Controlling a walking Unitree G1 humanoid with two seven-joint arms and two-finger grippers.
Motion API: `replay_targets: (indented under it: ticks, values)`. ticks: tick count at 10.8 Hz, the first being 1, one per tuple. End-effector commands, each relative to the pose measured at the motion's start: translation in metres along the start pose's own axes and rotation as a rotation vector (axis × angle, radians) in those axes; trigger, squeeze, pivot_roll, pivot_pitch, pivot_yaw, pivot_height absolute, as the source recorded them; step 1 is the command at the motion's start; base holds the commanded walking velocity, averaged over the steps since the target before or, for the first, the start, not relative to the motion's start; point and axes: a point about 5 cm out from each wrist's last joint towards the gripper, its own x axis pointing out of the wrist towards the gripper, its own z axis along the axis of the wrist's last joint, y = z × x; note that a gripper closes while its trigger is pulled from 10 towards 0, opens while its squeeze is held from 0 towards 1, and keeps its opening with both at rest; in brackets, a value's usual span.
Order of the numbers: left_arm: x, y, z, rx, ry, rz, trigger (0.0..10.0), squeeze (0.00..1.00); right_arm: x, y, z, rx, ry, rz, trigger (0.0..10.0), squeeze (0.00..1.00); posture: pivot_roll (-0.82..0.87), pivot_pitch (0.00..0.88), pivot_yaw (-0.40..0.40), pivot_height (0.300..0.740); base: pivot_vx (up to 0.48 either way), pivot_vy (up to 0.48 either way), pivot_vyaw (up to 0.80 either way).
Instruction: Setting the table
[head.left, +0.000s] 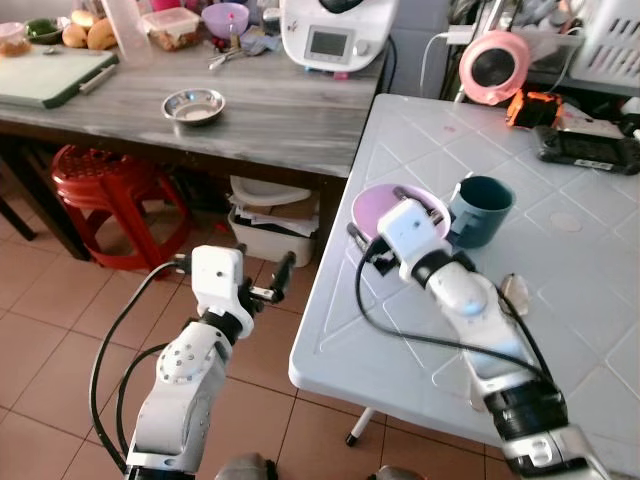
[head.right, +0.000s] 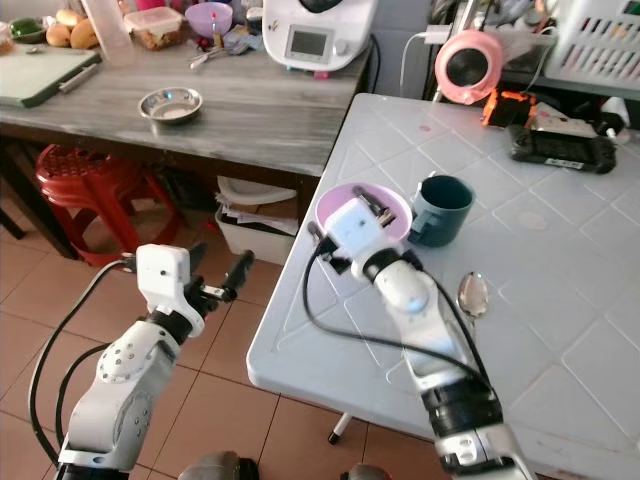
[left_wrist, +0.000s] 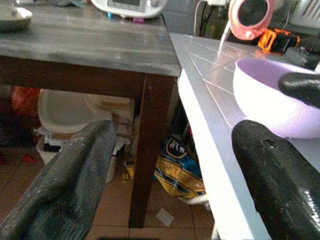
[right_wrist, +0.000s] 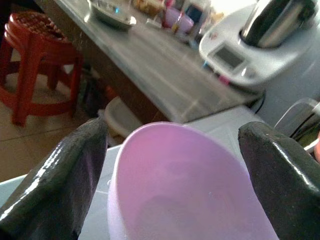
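A pale purple bowl (head.left: 368, 208) stands near the left edge of the white table (head.left: 560, 300). My right gripper (right_wrist: 172, 131) is open, one finger over the bowl and the other outside its left rim, with gaps showing between the fingers (right_wrist: 60, 170) and the rim. A dark teal mug (head.left: 482, 210) stands just right of the bowl. Nearer to me, a metal spoon (head.right: 472, 293) lies on the table beside my right forearm. Over the tiled floor, left of the table's edge, my left gripper (left_wrist: 175, 135) hangs open and empty, pointing towards the grey table's leg.
A grey wooden table (head.left: 270, 120) at the back left carries a steel bowl (head.left: 194, 104), a white kitchen machine (head.left: 335, 35), a cutting board and food. A red stool (head.left: 100, 185) and bins (head.left: 270, 215) stand beneath it. A pink device (head.left: 494, 65) and black gadgets sit at the white table's far end.
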Motion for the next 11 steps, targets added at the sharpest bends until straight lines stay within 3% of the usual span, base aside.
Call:
replay_targets:
  ticks: [1, 3, 5, 7, 11]
  values:
    - [-0.001, -0.002, 0.002, 0.008, 0.002, -0.018, 10.0, 0.0, 0.003, -0.001, -0.002, 0.031, 0.032, 0.022, 10.0, 0.0, 0.04, 0.014, 0.014, 0.74, 0.0, 0.0, 0.0]
    - [0.001, -0.003, 0.002, 0.011, 0.008, -0.027, 10.0, 0.0, 0.008, 0.0, 0.001, 0.087, 0.04, 0.051, 10.0, 0.0, 0.04, 0.014, 0.012, 0.74, 0.0, 0.0, 0.0]
    - [0.001, -0.003, 0.003, 0.011, 0.007, -0.024, 10.0, 0.0, 0.011, 0.004, 0.01, 0.036, 0.022, 0.1, 10.0, 0.0, 0.04, 0.013, 0.008, 0.74, 0.0, 0.0, 0.0]
    - [0.001, -0.004, 0.002, 0.012, 0.008, -0.023, 10.0, 0.0, 0.01, 0.008, 0.008, 0.049, 0.044, 0.116, 10.0, 0.0, 0.04, 0.011, 0.006, 0.74, 0.0, 0.0, 0.0]
    - [0.002, -0.003, -0.003, 0.02, 0.053, -0.019, 10.0, 0.0, 0.003, 0.016, -0.002, 0.073, 0.172, 0.153, 10.0, 0.0, 0.03, 0.013, 0.01, 0.74, 0.0, 0.0, 0.0]
